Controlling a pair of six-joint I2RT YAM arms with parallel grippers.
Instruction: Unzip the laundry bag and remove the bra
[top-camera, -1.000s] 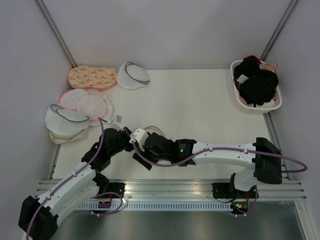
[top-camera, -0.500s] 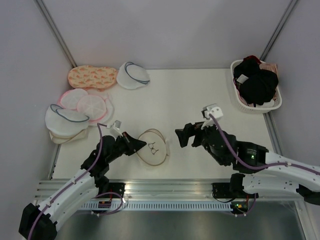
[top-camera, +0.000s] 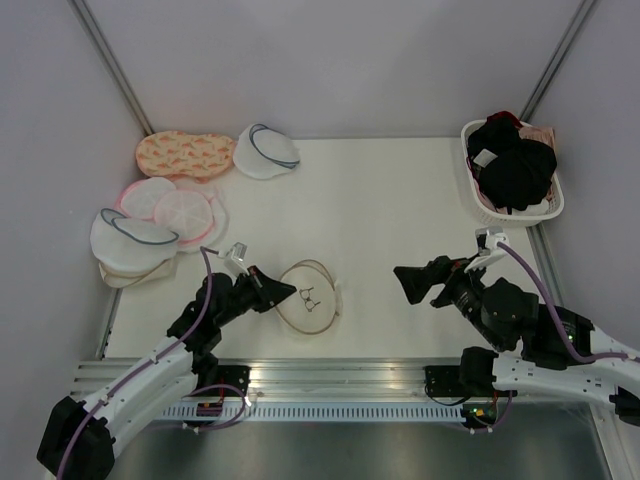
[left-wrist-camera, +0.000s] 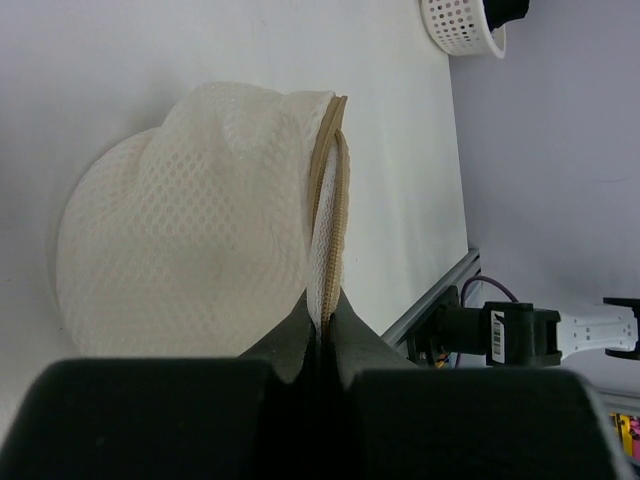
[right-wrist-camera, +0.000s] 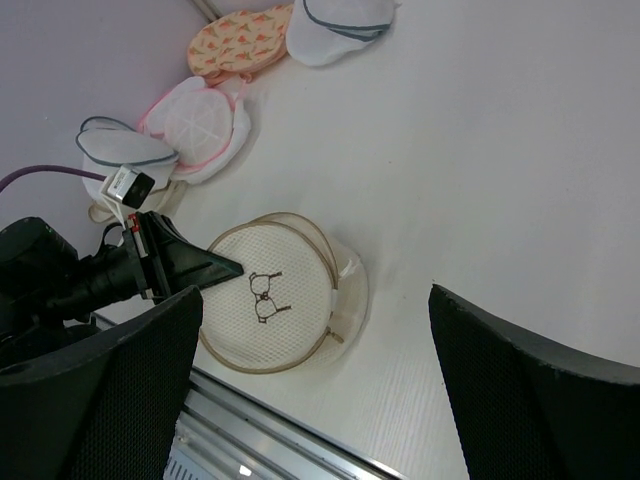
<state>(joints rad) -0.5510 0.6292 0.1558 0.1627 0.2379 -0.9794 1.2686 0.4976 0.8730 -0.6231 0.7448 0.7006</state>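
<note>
While my left fingers (left-wrist-camera: 322, 308) pinch the tan zipper rim (left-wrist-camera: 322, 190) of the round white mesh laundry bag (top-camera: 310, 300), near-left on the worktop (top-camera: 400, 200), my right fingers (top-camera: 409, 283) hang wide and empty. I'd hold that rim taut; no black bra shows inside.

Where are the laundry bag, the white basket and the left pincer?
laundry bag (top-camera: 303, 304), top view, on its flat mesh face.
white basket (top-camera: 469, 150), top view, on its left rim.
left pincer (left-wrist-camera: 322, 308), left wrist view, at its fingertips.
</note>
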